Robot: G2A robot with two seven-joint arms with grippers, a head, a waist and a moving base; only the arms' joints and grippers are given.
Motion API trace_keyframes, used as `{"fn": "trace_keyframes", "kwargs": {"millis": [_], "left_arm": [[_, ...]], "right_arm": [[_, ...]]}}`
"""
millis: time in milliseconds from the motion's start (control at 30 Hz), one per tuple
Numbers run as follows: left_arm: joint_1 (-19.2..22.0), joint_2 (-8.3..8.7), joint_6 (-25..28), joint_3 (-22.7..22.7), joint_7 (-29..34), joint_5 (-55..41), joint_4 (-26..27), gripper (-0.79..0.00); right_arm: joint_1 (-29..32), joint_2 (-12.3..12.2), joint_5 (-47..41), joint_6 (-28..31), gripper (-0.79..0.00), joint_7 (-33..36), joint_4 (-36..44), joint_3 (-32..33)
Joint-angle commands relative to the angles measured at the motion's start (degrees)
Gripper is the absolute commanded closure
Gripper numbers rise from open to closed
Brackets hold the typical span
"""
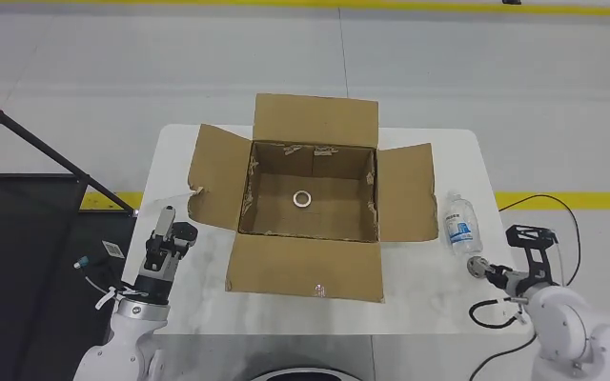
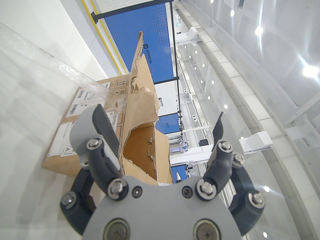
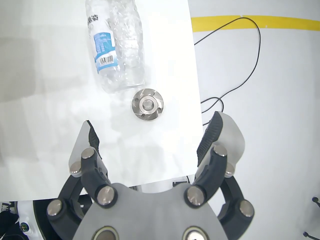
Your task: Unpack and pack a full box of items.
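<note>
Box [image 1: 305,269] between left hand [image 2: 160,113] and right hand [image 3: 152,122], both hands wide open and empty.

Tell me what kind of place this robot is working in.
Probably a factory hall or test workshop: a yellow line painted on the grey floor, a high ceiling with rows of lights, and blue partition panels.

We log a brown cardboard box [image 1: 305,265] on a white table [image 1: 448,295], with a beige ring [image 1: 302,198] inside. To its right, we note a clear bottle [image 1: 459,225] with a blue-and-white label, plus a silver flange [image 3: 147,104].
</note>
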State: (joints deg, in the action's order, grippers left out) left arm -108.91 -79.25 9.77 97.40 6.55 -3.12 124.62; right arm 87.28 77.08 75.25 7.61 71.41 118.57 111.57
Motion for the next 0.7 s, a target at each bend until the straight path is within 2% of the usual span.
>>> {"fn": "trace_keyframes", "kwargs": {"millis": [0,67,200,233,333,667], "left_arm": [[0.0,0.0,0.0,0.0,0.0,0.0,0.0,-0.785],[0.0,0.0,0.0,0.0,0.0,0.0,0.0,-0.785],[0.0,0.0,0.0,0.0,0.0,0.0,0.0,-0.785],[0.0,0.0,0.0,0.0,0.0,0.0,0.0,-0.785],[0.0,0.0,0.0,0.0,0.0,0.0,0.0,-0.785],[0.0,0.0,0.0,0.0,0.0,0.0,0.0,-0.785]], "right_arm": [[-0.6,-0.2,0.1,0.0,-0.628,0.8,-1.1,-0.6],[-1.2,-0.3,0.7,-0.3,-0.591,1.4,-2.1,-1.1],[-2.8,-0.6,0.8,-1.3,-0.585,1.2,-4.5,-1.9],[-3.1,-0.6,0.7,-1.4,-0.526,1.1,-5.3,-2.1],[-4.6,-0.8,0.6,-1.9,-0.416,1.0,-7.8,-2.4],[-6.2,-1.5,0.1,-2.4,-0.36,0.7,-10.8,-3.4]]}}
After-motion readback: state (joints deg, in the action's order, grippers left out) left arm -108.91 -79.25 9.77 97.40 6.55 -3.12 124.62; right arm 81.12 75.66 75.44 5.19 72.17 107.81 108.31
